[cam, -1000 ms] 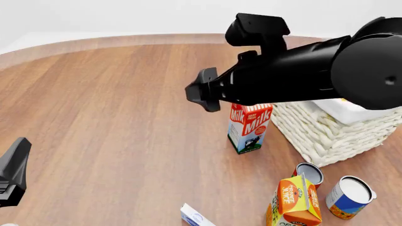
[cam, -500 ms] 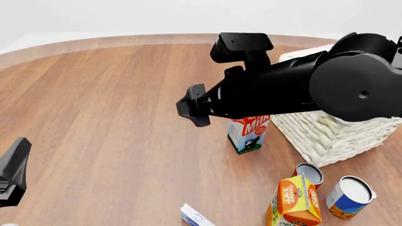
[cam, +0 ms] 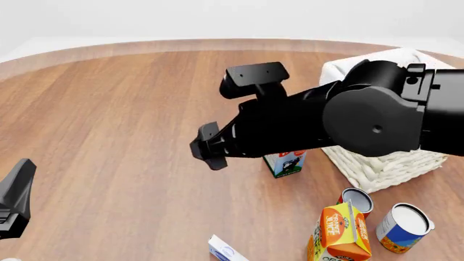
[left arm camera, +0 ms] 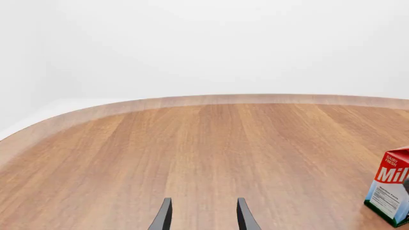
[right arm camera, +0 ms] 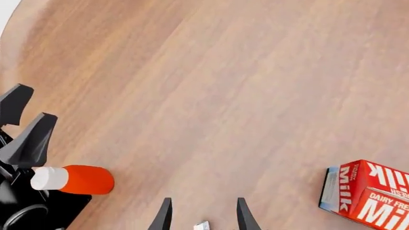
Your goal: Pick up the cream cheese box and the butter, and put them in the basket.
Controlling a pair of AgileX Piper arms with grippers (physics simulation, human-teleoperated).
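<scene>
My right gripper [right arm camera: 199, 215] hung over the middle of the table [cam: 123, 109], its fingers parted a little and gripping nothing. The cream cheese box [cam: 226, 251] lay at the near edge, nearer to me than that gripper and slightly to its right in the front view; only its far corner showed, so I could not read its long axis for certain. In my right wrist view a pale corner of it sat right between the fingertips, so I judged that arm to be lined up above it and needing mainly to descend. My left gripper [left arm camera: 203, 215], also slightly parted and empty, waited low at the near left, farther from the box. The basket [cam: 392, 163] stood right of the milk carton [cam: 286, 162]. The butter was nowhere visible.
</scene>
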